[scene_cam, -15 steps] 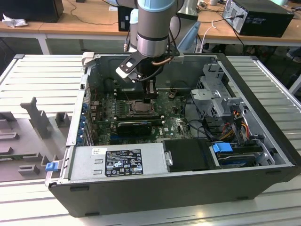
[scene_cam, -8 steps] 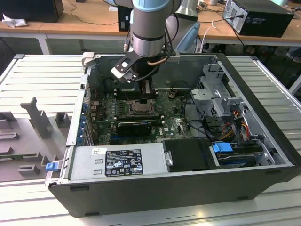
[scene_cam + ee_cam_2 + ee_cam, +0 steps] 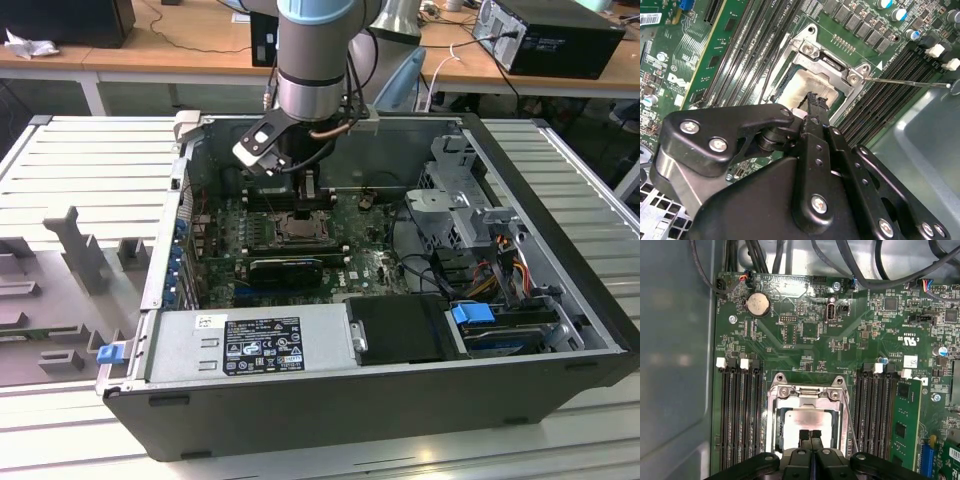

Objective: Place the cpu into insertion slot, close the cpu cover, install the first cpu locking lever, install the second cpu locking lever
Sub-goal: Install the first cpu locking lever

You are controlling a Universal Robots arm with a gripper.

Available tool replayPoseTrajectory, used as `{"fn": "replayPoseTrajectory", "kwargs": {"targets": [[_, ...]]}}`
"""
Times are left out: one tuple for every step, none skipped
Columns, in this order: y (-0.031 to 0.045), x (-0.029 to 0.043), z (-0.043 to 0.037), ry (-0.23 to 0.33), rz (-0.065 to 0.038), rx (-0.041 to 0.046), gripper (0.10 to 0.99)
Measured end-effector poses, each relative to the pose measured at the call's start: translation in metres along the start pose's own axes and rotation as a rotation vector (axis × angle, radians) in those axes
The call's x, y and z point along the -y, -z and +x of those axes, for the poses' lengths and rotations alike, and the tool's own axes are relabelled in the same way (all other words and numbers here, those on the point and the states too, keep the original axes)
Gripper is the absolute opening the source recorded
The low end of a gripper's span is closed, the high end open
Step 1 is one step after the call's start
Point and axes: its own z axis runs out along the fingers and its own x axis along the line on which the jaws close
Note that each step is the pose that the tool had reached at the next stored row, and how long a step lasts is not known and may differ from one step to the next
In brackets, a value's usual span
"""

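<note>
The insertion slot (image 3: 774, 412) sits on the green motherboard between rows of black RAM slots. The cpu (image 3: 807, 417) lies flat inside it, pale face up, and also shows in the second wrist view (image 3: 802, 90). The silvery cpu cover (image 3: 807, 392) lies down around the chip, its hinge end with two screws (image 3: 832, 62) in view. A thin locking lever (image 3: 905, 82) sticks out over the RAM slots; it runs along the socket's side (image 3: 849, 417). My gripper (image 3: 810, 434) is shut, its black fingertips pressed together right over the cpu's near edge. In the exterior view the gripper (image 3: 308, 195) hangs just above the socket (image 3: 300, 228).
The open computer case (image 3: 560, 330) surrounds the board, with a power supply (image 3: 250, 345) at the front, a drive cage (image 3: 460, 190) and cables at the exterior view's right. A round coin battery (image 3: 758, 304) and a green memory stick (image 3: 904, 427) sit on the board near the socket.
</note>
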Motion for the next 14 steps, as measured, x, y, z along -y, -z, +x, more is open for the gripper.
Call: {"fn": "replayPoseTrajectory", "kwargs": {"targets": [[0.0006,0.0000,0.0000,0.000,0.000,0.0002,0.106],[0.0013,0.0000,0.0000,0.000,0.000,0.0000,0.106],[0.0018,0.0000,0.0000,0.000,0.000,0.0000,0.106],[0.0020,0.0000,0.0001,0.000,0.000,-0.0001,0.106],[0.0025,0.0000,0.0000,0.000,0.000,0.0000,0.106],[0.0033,0.0001,0.0000,0.000,0.000,0.0000,0.106],[0.0039,0.0000,0.0000,0.000,0.000,0.0000,0.106],[0.0046,0.0001,0.0000,0.000,0.000,0.0001,0.106],[0.0053,0.0001,0.0000,0.000,0.000,0.0000,0.106],[0.0060,0.0001,0.0000,0.000,0.000,0.0001,0.106],[0.0064,0.0001,0.0000,0.000,0.000,0.0001,0.106],[0.0069,0.0001,0.0000,0.000,0.000,0.0001,0.106],[0.0076,0.0001,0.0000,0.000,0.000,0.0002,0.106],[0.0083,0.0001,0.0000,0.000,0.000,0.0001,0.106]]}}
